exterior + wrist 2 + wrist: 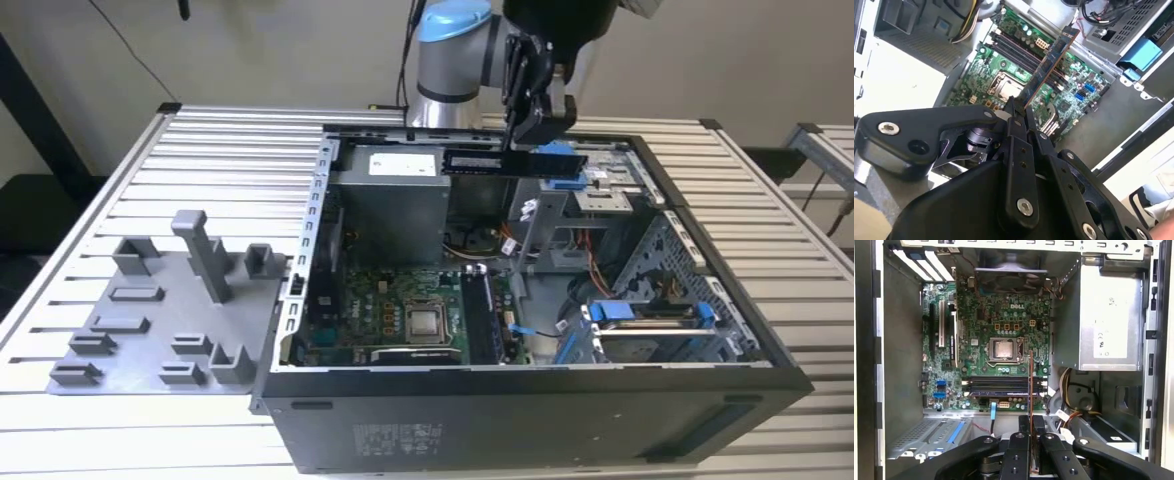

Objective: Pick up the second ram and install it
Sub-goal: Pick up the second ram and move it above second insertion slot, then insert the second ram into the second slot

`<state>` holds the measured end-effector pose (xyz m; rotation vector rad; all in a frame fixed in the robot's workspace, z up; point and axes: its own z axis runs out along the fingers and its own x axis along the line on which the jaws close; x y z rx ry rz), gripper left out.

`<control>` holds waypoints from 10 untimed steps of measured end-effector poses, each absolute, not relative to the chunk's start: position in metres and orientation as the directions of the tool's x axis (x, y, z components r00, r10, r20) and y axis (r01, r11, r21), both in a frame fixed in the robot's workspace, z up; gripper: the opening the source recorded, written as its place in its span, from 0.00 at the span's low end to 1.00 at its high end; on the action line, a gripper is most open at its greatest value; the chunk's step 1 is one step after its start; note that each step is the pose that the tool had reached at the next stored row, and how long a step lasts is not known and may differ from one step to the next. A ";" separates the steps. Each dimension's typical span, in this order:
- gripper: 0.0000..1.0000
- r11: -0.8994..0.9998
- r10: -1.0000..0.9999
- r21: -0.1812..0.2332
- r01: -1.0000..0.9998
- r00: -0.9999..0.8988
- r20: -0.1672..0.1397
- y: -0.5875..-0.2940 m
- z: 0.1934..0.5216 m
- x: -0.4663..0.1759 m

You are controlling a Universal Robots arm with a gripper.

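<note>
Over case [534, 420], second ram [474, 161] (tray [140, 345] at exterior view's left)

Robot lab — slatted bench [160, 160], opened computer [534, 425].

I count one arm [447, 60], one pincer [537, 135], two rams [481, 161], one open computer case [534, 400], one motherboard [387, 300], one grey holder tray [147, 340], one surface [200, 150]

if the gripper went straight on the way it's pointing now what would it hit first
Probably the motherboard, around its memory slots: the second ram clamped in the gripper leads and would touch first. Depth is hard to judge.
</note>
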<state>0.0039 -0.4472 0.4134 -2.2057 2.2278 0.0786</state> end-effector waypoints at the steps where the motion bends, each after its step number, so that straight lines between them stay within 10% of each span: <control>1: 0.14 0.009 -0.999 0.032 -0.999 -0.011 -0.039 -0.447 0.413 0.004; 10: 0.14 0.009 -0.999 0.032 -0.999 -0.011 -0.039 -0.446 0.413 0.004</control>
